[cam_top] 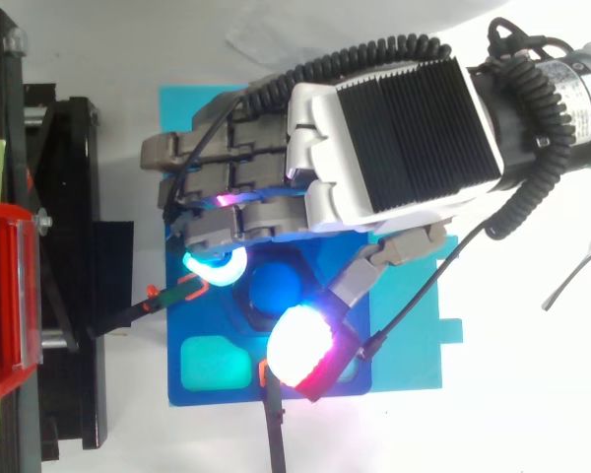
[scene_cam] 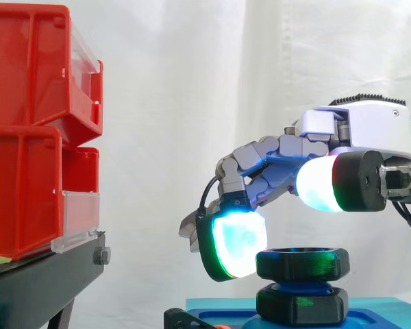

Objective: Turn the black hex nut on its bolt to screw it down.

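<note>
Nut (scene_cam: 301, 264) sits on its blue bolt (cam_top: 276, 286), right under the hand (scene_cam: 281, 154). Fingers are curled but gripping nothing: one pad (scene_cam: 236, 243) just beside the nut, thumb above it.

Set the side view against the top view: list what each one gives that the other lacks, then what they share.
Side view: the black hex nut in profile, stacked above a second black nut. Top view: the round blue end of the bolt inside the nut, and green pockets in the blue base. Both: the hand over the nut, the blue base, and red bins at the left.
</note>
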